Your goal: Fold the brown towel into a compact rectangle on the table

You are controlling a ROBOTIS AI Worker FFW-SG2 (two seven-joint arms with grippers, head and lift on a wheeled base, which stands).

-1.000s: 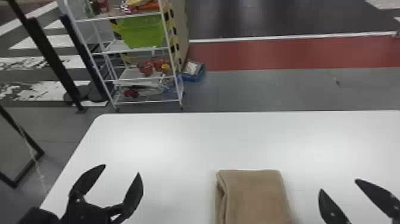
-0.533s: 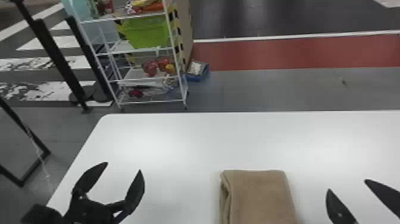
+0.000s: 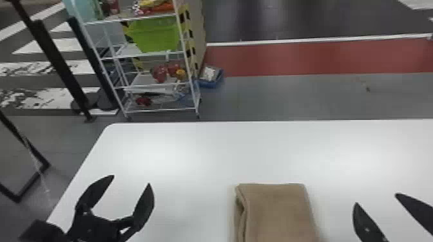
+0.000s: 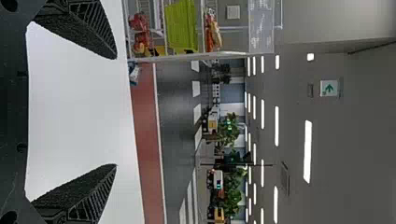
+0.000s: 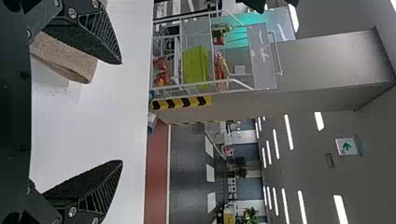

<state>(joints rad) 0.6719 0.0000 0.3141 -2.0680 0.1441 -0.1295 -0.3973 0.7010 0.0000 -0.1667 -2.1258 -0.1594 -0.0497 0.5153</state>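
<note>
At the far left of the head view, a black frame (image 3: 45, 165) and dark posts (image 3: 53, 58) stand on the floor beyond the table (image 3: 193, 154). The left gripper (image 3: 131, 180) is over the table's left part, its jaws spread wide. The left wrist view shows the same broad gap, with only white tabletop and the room behind seen between the jaws, and nothing held.

Past the table's far edge, still on the left, is a white wire rack (image 3: 151, 111) carrying a bright green bin (image 3: 158, 35), with red items (image 3: 166, 72) on a shelf below it. A blue box (image 3: 209, 84) sits on the floor just beside the rack's right side.

Next comes the brown towel (image 3: 277, 212), lying flat on the table between the two grippers and apart from both. It is folded, with layers stacked along its left side and a fairly straight far edge; its near end is cut off by the view.

To the towel's right is the right gripper (image 3: 376, 199), closer to it than the left one, with jaws wide apart and empty.
</note>
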